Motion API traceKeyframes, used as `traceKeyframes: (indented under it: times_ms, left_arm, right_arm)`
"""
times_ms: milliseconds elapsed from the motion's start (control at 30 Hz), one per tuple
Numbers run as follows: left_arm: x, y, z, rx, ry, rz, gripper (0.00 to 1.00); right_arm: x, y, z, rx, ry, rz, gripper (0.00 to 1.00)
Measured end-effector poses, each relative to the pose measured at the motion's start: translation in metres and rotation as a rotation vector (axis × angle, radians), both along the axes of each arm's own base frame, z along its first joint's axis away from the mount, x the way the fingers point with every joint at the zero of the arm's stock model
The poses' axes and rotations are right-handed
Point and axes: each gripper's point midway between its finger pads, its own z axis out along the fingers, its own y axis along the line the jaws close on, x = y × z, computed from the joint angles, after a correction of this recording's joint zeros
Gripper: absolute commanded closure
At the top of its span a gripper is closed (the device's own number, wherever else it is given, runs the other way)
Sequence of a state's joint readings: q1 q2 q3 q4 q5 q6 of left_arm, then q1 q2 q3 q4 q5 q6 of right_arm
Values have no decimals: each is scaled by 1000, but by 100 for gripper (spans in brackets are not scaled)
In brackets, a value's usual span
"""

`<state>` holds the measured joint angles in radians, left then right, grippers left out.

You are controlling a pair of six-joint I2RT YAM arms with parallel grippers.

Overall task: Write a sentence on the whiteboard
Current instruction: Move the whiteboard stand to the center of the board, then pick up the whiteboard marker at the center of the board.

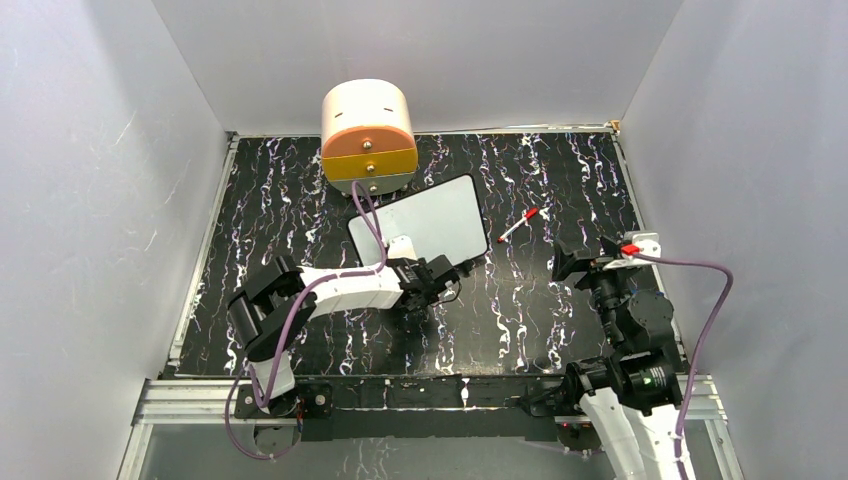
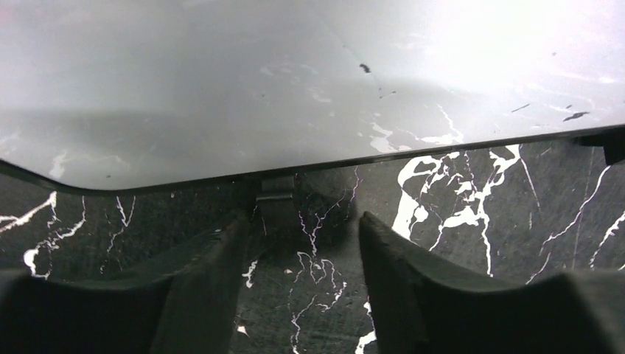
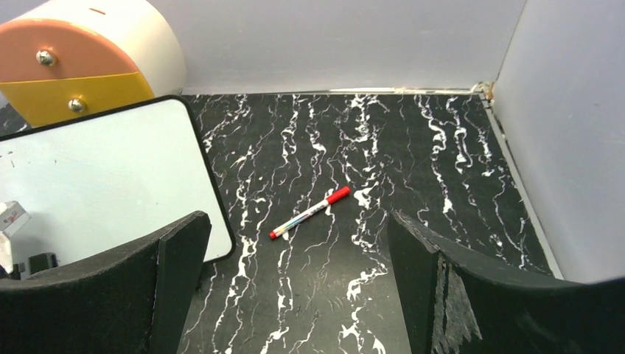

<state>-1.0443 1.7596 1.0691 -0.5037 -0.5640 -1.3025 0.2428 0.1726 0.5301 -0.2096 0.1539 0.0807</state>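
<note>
Right wrist view: we see the right claw (image 3: 296,220) spread wide and empty.
Red-capped marker pen (image 3: 309,212): straight ahead of that claw on the black marbled table (image 3: 413,147), its long axis diagonal, cap end far-right.
Left claw (image 2: 301,221): fingers apart, gripping nothing, at the near rim of the flat white, black-rimmed whiteboard (image 2: 295,88).
Whiteboard: left of the pen, blank.
Nearer arm: we judge the right.

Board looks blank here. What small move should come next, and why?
Probably ease the right gripper forward and down toward the marker. The whiteboard bears no writing, the marker lies loose on the table to its right, and the right jaws stand wide open and empty.
</note>
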Motion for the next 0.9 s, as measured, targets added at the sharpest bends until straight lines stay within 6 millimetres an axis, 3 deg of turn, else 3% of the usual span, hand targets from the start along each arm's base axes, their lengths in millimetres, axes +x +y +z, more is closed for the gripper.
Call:
traceKeyframes:
  times_ms: [133, 233, 533, 900]
  left_arm:
    - [-2, -1, 3, 0, -2, -13, 22]
    - [-2, -1, 17, -23, -21, -33, 13]
    - [0, 2, 114, -153, -184, -190, 10]
    - [13, 25, 226, -50, -469, -457, 7]
  right_arm:
    - [8, 7, -6, 19, 81, 23, 1]
    - [18, 17, -6, 33, 162, 56, 1]
    - [47, 46, -35, 46, 417, 146, 1]
    - [74, 41, -96, 87, 668, 16, 1]
